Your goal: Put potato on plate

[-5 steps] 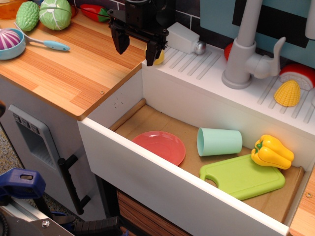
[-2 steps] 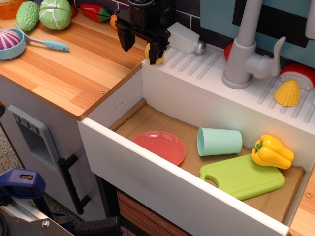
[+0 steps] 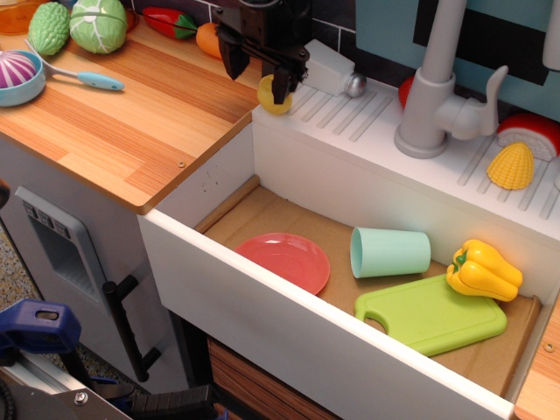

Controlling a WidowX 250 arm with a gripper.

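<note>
A: Start wide. Where does everything sit?

B: The wooden desk [image 3: 131,114] runs along the left, and the white sink basin [image 3: 289,188] drops away to its right. Down on the basin floor lies the plate [image 3: 283,261], flat and bare, with the mint cup [image 3: 389,252], the cutting board [image 3: 430,313] and the bell pepper [image 3: 484,269] further right.

A: And the potato?

B: Up on the ribbed ledge at the basin's back-left corner. The potato [image 3: 273,98] is only partly in view, a small yellowish lump peeking out below the hand.

A: How does the hand stand to it?

B: The hand [image 3: 256,77] is spread open with nothing in it. Its right finger hangs right over the potato, while the other finger hangs over the desk, so the potato sits off to one side of the gap rather than centred between them.

A: Long axis?

B: Too hidden to tell. My judgement: shift slightly towards the ledge, descend, then close.
</note>
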